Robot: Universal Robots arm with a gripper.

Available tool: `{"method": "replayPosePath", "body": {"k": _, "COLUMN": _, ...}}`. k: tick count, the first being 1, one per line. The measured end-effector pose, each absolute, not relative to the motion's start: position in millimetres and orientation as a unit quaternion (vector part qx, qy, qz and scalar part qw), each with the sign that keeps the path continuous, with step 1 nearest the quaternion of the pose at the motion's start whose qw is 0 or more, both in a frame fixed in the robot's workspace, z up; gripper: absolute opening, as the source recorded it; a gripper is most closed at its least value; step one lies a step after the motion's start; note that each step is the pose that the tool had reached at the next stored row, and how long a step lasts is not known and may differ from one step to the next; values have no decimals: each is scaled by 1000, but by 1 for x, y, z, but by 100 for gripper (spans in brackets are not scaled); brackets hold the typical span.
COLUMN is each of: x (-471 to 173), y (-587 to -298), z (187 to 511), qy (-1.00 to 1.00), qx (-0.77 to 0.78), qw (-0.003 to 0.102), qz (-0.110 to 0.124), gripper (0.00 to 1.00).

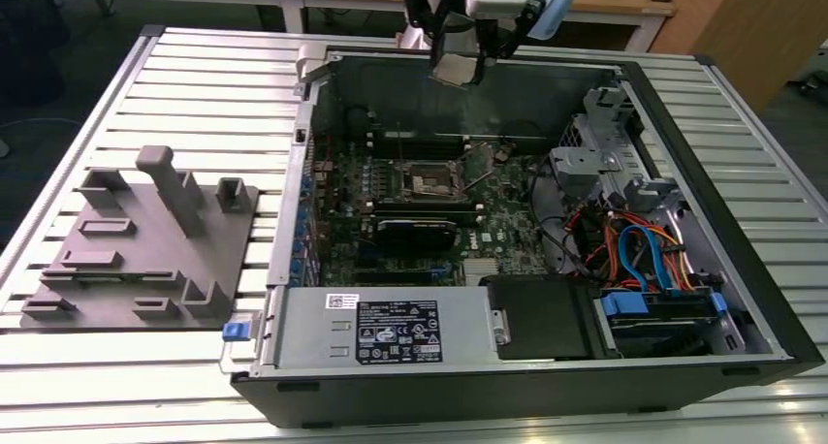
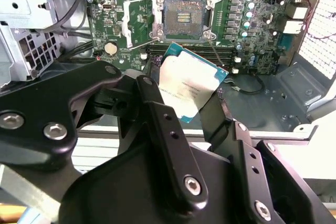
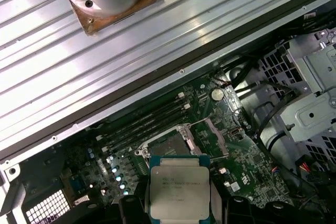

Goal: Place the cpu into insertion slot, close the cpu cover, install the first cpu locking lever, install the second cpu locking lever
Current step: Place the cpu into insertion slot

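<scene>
One claw point(image 1: 461, 66): clamped down on the cpu point(image 1: 457, 72), black fingers point(image 2: 153, 109) pinching two opposite edges, nothing else in its grip.
Cpu spot: on my exterior view it hangs high over the far wall of the case point(image 1: 724, 299), well above the board point(image 1: 498, 240), touching only the fingers.
Cpu writing: a few lines of dark print on the silver top in both wrist views, but I can't make them out; green rim round the lid.
Slot point(image 2: 184, 15): bare and open, gold contact rows showing, silvery rim all round.
Cover point(image 2: 139, 22): swung up off the slot, sitting at one side of it.
Sticker point(image 1: 388, 330): big black-and-white label on the grey supply box point(image 1: 310, 342) at the case's near edge, small white one just beside it.
Room: open air straight above the slot; long memory slots point(image 1: 411, 145) just beside it on two sides, black card point(image 1: 414, 233) a bit further on; cables point(image 1: 634, 250) well off toward the exterior view's right.
Outside: grey fixture point(image 1: 143, 240) on the slatted table point(image 1: 207, 76), on the exterior view's left, apart from the case.
</scene>
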State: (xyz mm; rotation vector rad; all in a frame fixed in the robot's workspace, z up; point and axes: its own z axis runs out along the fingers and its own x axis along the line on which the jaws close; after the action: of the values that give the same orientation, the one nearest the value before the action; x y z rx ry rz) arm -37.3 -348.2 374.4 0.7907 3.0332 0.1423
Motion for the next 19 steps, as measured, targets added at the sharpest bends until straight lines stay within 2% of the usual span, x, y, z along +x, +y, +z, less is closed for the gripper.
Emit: {"method": "replayPosePath", "body": {"k": 19, "x": -37, "y": -348, "z": 374, "qy": 953, "qx": 300, "qw": 4, "qz": 45, "gripper": 54}}
